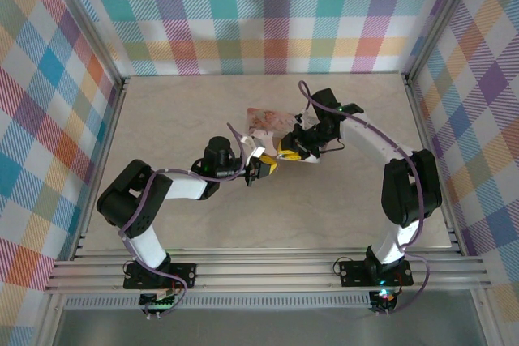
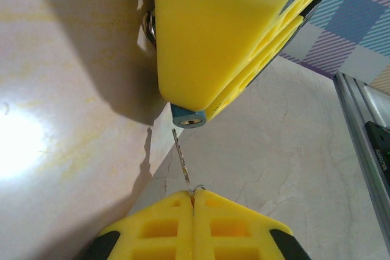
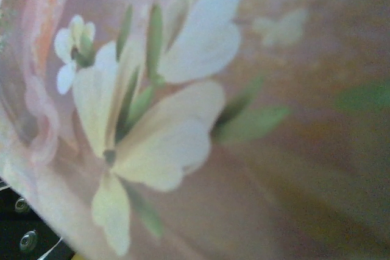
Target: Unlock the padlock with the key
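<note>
Left gripper (image 2: pixel 194 202) is clamped on the key (image 2: pixel 181 164). The key tip points to 12 o'clock, just short of the padlock (image 2: pixel 188 117). The right gripper (image 1: pixel 289 151) is gripping. Insertion and turning remain.

— Where's the top camera?
— High, behind the arms, looking down on the whole table (image 1: pixel 203 232). Bases sit at six o'clock, the back wall at twelve.
— Left wrist?
— Low and very near, looking along the key (image 2: pixel 181 159) in its own left gripper (image 2: pixel 193 198) at six, toward the right arm's finger (image 2: pixel 213 35) at twelve.
— Right wrist?
— Almost against the tin (image 3: pixel 201 120), blurred. The top camera shares that tin, just off centre toward twelve.
</note>
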Robot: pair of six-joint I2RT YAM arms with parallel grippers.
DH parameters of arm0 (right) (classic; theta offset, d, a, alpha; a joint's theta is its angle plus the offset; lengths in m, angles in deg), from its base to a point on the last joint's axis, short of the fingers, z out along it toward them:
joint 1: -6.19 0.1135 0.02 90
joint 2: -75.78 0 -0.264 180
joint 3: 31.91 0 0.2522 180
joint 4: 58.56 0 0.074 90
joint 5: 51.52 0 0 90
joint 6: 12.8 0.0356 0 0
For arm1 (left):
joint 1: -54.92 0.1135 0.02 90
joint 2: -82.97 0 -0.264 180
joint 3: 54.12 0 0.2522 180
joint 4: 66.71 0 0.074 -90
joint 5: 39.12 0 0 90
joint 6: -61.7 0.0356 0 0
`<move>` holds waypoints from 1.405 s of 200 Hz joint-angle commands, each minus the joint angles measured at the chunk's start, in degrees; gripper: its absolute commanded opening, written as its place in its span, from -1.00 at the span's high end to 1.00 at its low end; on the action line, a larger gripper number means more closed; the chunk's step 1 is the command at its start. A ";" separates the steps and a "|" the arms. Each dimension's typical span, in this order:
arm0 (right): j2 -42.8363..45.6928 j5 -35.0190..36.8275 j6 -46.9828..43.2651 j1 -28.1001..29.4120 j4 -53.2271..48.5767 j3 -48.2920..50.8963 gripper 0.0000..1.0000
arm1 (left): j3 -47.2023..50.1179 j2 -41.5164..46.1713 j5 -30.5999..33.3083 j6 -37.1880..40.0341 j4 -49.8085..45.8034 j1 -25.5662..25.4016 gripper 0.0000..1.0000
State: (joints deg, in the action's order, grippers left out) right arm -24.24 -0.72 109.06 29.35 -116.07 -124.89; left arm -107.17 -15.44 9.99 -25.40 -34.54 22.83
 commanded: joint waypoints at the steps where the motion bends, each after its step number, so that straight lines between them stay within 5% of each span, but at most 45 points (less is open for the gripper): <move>1: 0.35 -6.83 -3.70 0.84 -4.33 -2.39 1.00 | -1.84 1.53 2.91 1.26 -1.64 0.31 1.00; 281: -0.70 -4.12 -2.67 0.58 -3.36 -2.61 1.00 | 2.13 4.98 -0.19 1.24 1.48 -0.60 1.00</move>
State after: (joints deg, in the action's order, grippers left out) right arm -24.68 -1.49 107.75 29.50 -118.30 -126.00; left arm -104.66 -11.44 10.24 -25.43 -34.10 22.63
